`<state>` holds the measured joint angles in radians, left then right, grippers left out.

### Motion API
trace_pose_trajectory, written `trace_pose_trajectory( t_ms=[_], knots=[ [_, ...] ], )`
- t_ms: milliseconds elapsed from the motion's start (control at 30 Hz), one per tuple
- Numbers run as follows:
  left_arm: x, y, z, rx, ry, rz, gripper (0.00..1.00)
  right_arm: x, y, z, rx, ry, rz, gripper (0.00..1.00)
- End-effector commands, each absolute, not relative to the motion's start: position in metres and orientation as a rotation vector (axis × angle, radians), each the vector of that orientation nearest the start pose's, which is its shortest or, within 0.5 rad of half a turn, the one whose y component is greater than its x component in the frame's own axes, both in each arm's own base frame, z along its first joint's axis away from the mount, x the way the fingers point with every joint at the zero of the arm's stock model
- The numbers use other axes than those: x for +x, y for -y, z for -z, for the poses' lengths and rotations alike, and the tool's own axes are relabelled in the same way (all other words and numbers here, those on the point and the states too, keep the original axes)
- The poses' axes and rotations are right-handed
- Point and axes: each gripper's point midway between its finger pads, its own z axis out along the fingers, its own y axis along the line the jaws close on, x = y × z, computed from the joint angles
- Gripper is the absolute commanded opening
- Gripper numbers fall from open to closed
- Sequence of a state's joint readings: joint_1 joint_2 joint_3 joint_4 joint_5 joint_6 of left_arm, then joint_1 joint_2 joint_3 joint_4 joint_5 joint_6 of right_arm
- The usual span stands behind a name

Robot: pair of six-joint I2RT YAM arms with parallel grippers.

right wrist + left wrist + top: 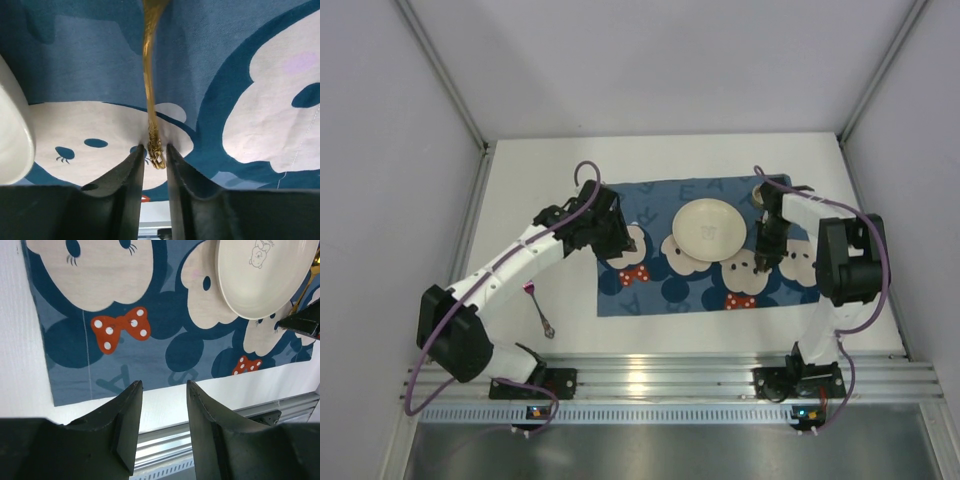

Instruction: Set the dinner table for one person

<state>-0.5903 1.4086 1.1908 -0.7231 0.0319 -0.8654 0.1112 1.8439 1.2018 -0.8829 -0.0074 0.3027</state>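
Mat lettered A and S, plate with cartoon sketch

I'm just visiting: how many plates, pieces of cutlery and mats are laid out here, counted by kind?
Plates: 1, the white plate
Cutlery: 2, the gold utensil and the small pink-ended utensil
Mats: 1, the blue mouse-print mat
Total: 4
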Motion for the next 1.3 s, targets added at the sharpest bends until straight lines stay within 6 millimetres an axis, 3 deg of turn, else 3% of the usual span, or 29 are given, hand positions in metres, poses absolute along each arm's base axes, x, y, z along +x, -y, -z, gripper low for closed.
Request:
trace_pose_trajectory(
  t_ms=[0,100,167,233,433,533,800,900,967,1133,1267],
  knots=[
    [0.272,0.222,-0.172,-0.333,-2.573,0.599,0.45,0.284,-0.026,-0.016,0.300,-3.095,0.173,0.27],
    [0.273,0.218,-0.173,-0.333,-2.575,0.584,0.45,0.283,-0.016,-0.022,0.319,-3.083,0.260,0.51],
    [0.275,0.213,-0.173,-0.337,-2.576,0.562,0.45,0.280,-0.015,-0.028,0.328,-3.079,0.277,0.56],
    [0.279,0.189,-0.167,-0.372,-2.573,0.406,0.45,0.280,-0.015,-0.034,0.343,-3.065,0.271,0.57],
    [0.268,0.123,-0.143,-0.460,-2.690,0.062,0.46,0.276,-0.038,-0.074,0.305,-2.984,0.167,0.59],
    [0.265,0.100,-0.137,-0.510,-2.714,-0.015,0.46,0.273,-0.049,-0.089,0.284,-2.941,0.125,0.59],
    [0.264,0.095,-0.141,-0.568,-2.724,-0.013,0.46,0.283,-0.063,-0.092,0.273,-2.928,0.038,0.52],
    [0.254,0.071,-0.140,-0.677,-2.708,-0.168,0.48,0.287,-0.085,-0.103,0.231,-2.888,-0.133,0.49],
    [0.245,0.050,-0.133,-0.807,-2.701,-0.232,0.57,0.285,-0.098,-0.112,0.194,-2.865,-0.202,0.49],
    [0.239,0.010,-0.117,-1.046,-2.673,-0.146,0.60,0.271,-0.114,-0.120,0.159,-2.851,-0.298,0.48],
    [0.235,-0.003,-0.096,-1.097,-2.685,-0.197,0.61,0.262,-0.118,-0.127,0.128,-2.829,-0.332,0.48]
  ],
)
